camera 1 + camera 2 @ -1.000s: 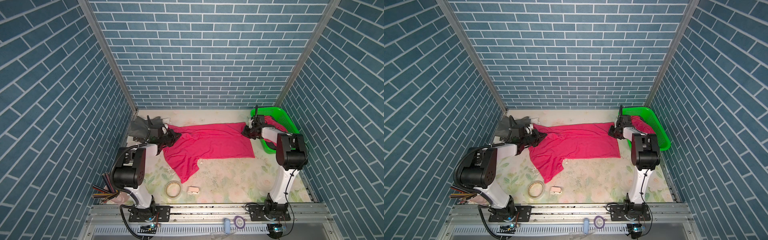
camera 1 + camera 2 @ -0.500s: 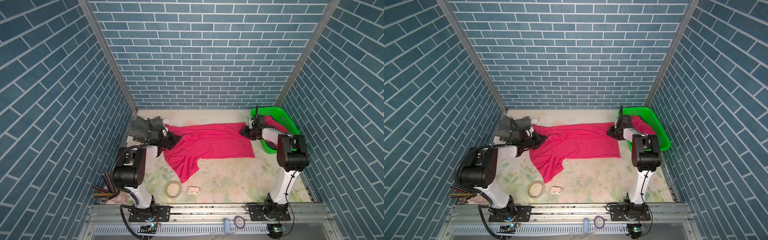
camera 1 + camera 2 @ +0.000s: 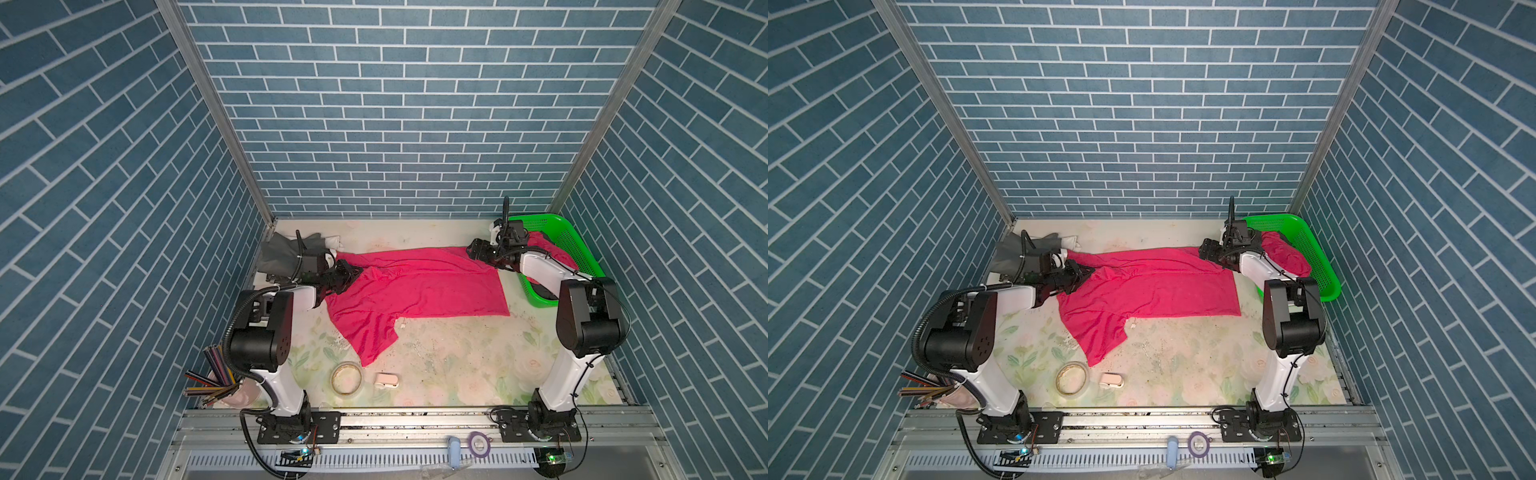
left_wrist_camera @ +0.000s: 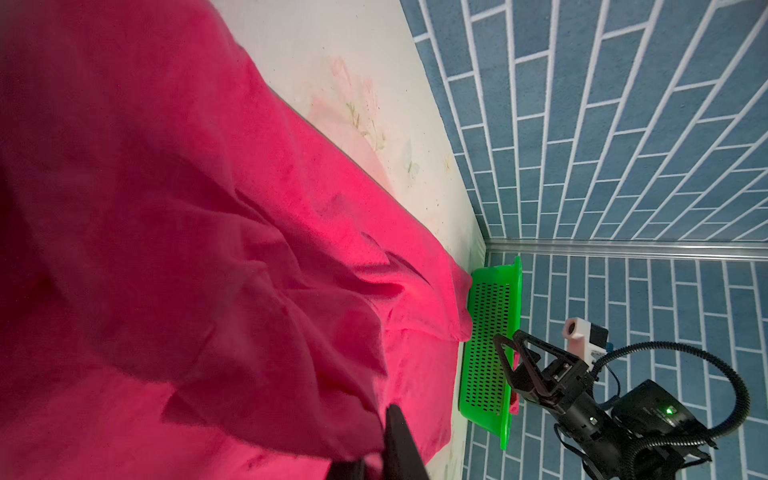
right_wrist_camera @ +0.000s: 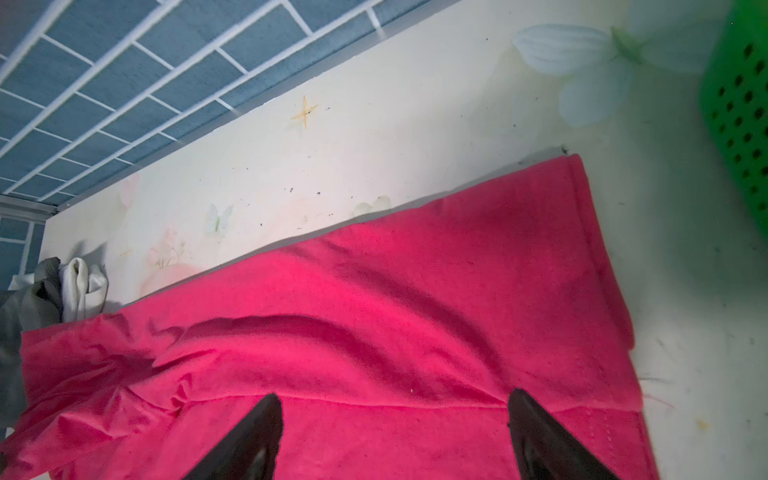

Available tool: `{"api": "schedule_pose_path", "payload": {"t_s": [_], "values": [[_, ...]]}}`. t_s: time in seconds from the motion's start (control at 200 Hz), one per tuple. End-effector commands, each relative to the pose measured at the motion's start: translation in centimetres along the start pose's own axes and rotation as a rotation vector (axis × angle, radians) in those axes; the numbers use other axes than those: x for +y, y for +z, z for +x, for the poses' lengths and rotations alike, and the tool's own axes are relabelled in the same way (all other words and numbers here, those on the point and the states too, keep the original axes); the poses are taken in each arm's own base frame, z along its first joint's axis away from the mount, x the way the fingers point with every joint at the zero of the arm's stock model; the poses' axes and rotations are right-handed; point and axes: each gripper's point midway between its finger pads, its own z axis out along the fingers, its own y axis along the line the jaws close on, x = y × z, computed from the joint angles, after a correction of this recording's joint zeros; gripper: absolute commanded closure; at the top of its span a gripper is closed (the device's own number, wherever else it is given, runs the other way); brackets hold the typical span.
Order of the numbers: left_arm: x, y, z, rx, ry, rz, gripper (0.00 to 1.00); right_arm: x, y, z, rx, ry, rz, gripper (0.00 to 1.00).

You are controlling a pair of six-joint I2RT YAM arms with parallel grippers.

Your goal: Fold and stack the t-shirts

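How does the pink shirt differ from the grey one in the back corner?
The pink shirt is bright and spread out across the middle; the grey shirt is dull and bunched by the left wall. The pink shirt covers far more of the table than the grey shirt. Both lie on it.

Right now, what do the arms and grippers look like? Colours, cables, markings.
The left arm and right arm: white link shells, boxy black joint housings. A thick ribbed black hose loops off the left; a thin black cable runs along the right. The left gripper and right gripper are black with pointed triangular fingers. No markings legible.
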Motion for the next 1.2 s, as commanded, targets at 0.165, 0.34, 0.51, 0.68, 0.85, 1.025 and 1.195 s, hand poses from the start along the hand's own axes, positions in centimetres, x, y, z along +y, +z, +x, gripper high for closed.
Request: {"api": "schedule_pose_path", "payload": {"t_s": [0.165, 0.34, 0.51, 0.68, 0.85, 1.025, 1.195], "values": [[-1.7, -0.1, -1.3, -0.02, 0.014, 0.024, 0.82, 10.6, 1.3, 4.6, 0.059, -0.015, -0.253, 0.09], [-1.7, -0.2, -1.2, -0.013, 0.013, 0.027, 0.82, 16.2, 2.5, 8.4, 0.11, 0.051, -0.389, 0.08], [-1.4, -0.2, -1.8, -0.022, 0.016, 0.015, 0.82, 20.1, 3.8, 11.2, 0.139, 0.144, -0.477, 0.06], [-0.1, -0.3, -2.8, -0.046, -0.019, 0.014, 0.82, 21.4, 5.4, 12.5, 0.161, 0.201, -0.518, 0.06], [0.3, -0.1, -2.8, -0.045, -0.033, 0.018, 0.81, 21.1, 6.6, 13.1, 0.178, 0.244, -0.509, 0.06], [0.3, -0.4, -3.0, -0.065, -0.036, 0.018, 0.73, 22.6, 6.9, 13.7, 0.196, 0.269, -0.558, 0.05], [0.8, -0.4, -3.5, -0.076, -0.051, 0.008, 0.58, 24.2, 7.2, 14.6, 0.218, 0.278, -0.587, 0.05]]}}
